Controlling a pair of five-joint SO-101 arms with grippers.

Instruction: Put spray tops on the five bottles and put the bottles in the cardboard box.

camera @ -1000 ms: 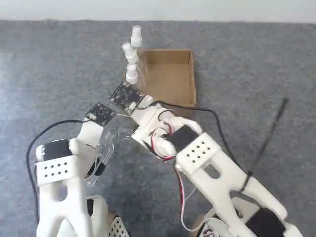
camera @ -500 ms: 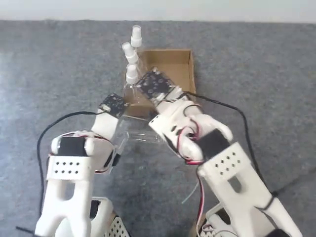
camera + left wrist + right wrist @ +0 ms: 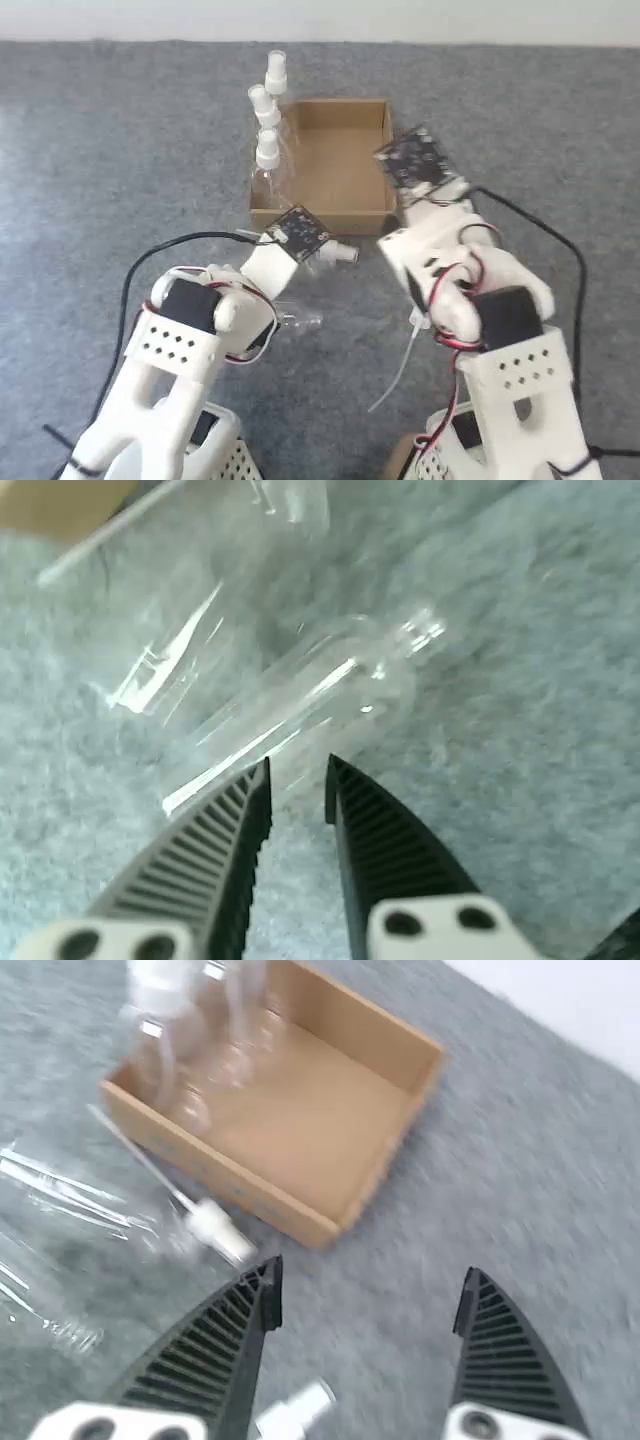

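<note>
The cardboard box stands at the table's far middle. Three capped bottles stand upright along its left side. In front of the box an uncapped clear bottle lies on its side by a loose spray top with its tube. Another uncapped clear bottle lies closer in, just beyond my left gripper, whose fingers are nearly together with nothing between them. Another loose spray top with its tube lies beneath my right gripper, which hangs open and empty off the box's near right corner.
Grey carpet covers the table, with free room to the left and right of the box. A black cable loops from the left arm. The right arm's wires hang near a loose spray top.
The right arm has swung from beside the left arm, across the box front, to its right corner. The left arm has moved forward and right. Two bottles now lie uncovered on the carpet.
</note>
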